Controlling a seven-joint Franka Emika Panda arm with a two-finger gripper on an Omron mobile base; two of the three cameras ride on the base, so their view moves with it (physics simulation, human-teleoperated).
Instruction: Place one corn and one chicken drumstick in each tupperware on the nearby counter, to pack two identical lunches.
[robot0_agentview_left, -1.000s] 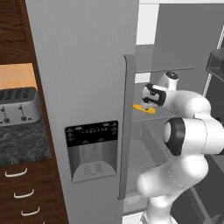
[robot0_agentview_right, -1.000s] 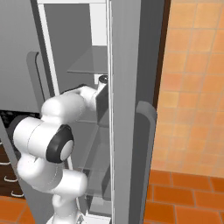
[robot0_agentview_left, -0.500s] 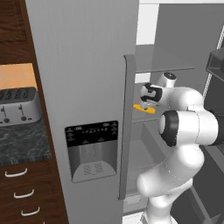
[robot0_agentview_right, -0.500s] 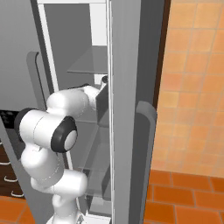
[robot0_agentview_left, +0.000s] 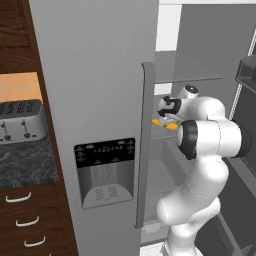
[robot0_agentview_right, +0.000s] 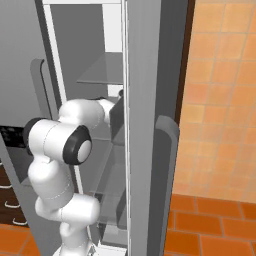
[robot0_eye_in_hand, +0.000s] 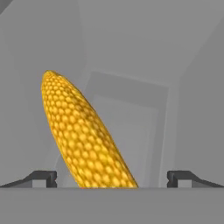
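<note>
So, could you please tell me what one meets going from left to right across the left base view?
Toaster on the counter → fridge door with dispenser → door handle → corn → robot arm.

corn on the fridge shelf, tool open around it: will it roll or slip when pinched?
The corn is a round, tapering cob lying on the flat shelf, so it probably rolls if nudged off-centre. Its bumpy kernels should give the fingertips some bite, though the taper may let it squirm toward the thin end. It looks stiff, unlikely to flex.
</note>
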